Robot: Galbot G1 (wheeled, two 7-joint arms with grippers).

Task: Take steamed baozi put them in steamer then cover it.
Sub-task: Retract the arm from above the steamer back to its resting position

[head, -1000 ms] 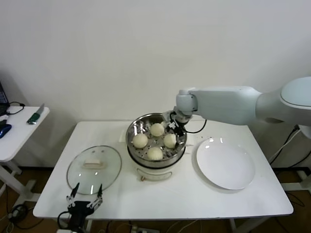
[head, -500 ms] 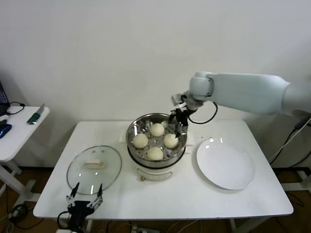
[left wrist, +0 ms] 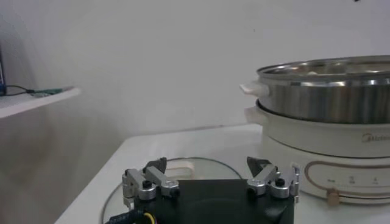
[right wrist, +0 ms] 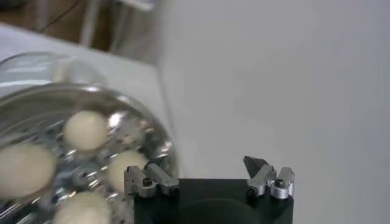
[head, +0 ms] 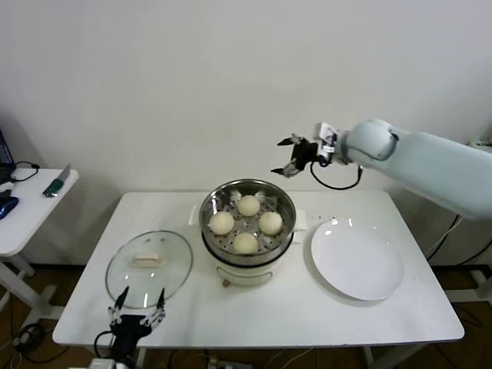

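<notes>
All four cream-white round baozi (head: 246, 223) sit in the shiny steel steamer basket (head: 286, 228), right gripper (head: 290, 157) hangs wide and empty above it, so next the wide-open left gripper (head: 138, 317) must grasp the round glass lid (head: 148, 268) lying beside the steamer.

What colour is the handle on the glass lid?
Cream-white; the handle on the cover shows best in the head view.

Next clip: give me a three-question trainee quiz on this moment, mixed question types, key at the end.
1. How many baozi lie in the steamer?
2. True or false: the glass cover sits on the steamer.
3. Which gripper hangs in the air above the steamer's far right rim? A) left gripper B) right gripper

Key:
1. Four.
2. False; it lies flat on the table, on the steamer's left.
3. B; open and empty, while the left gripper waits at the table's near edge by the cover.
</notes>
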